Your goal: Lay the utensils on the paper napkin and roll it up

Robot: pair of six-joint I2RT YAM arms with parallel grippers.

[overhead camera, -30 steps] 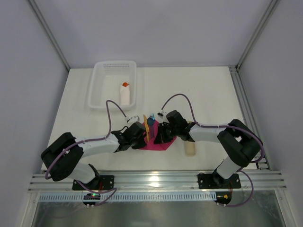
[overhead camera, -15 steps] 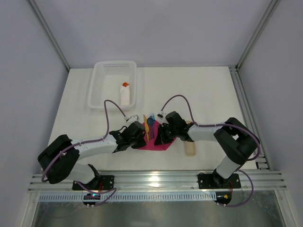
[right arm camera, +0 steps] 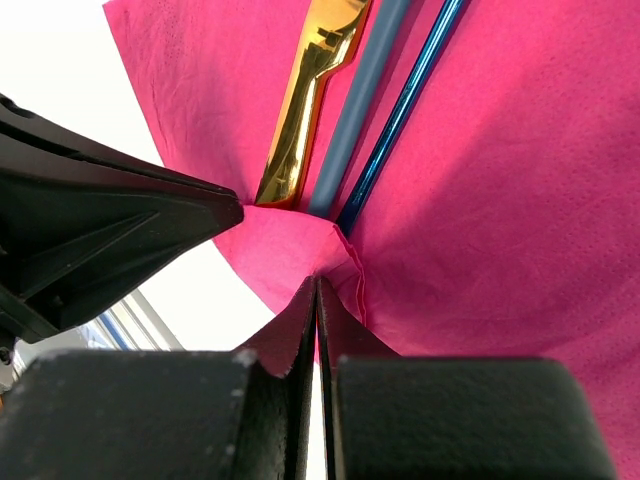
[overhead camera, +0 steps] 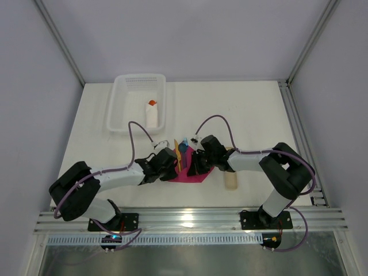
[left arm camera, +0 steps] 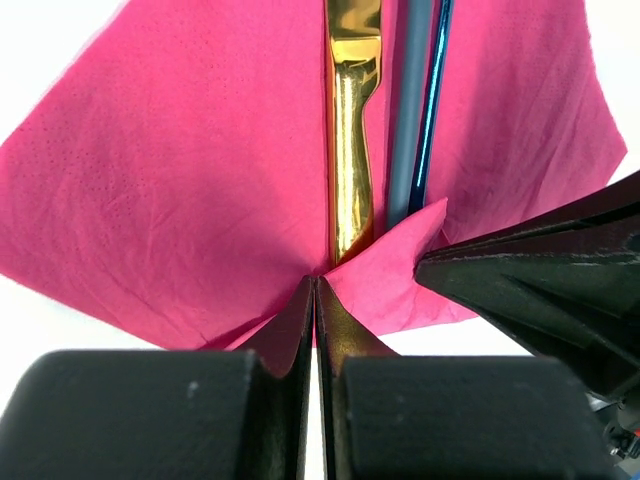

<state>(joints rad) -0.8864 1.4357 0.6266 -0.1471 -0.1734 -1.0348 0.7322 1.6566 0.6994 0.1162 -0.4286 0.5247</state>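
Little had shifted: the left gripper and right gripper stayed pinched shut on the paper napkin at its near corner, folded over the utensils, so rolling had barely begun.

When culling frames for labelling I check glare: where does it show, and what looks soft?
Left wrist: bright glare on the knife, left tool soft in front; right wrist: same sheen on the knife, right tool soft; top external: even light, a bright patch on the rail.
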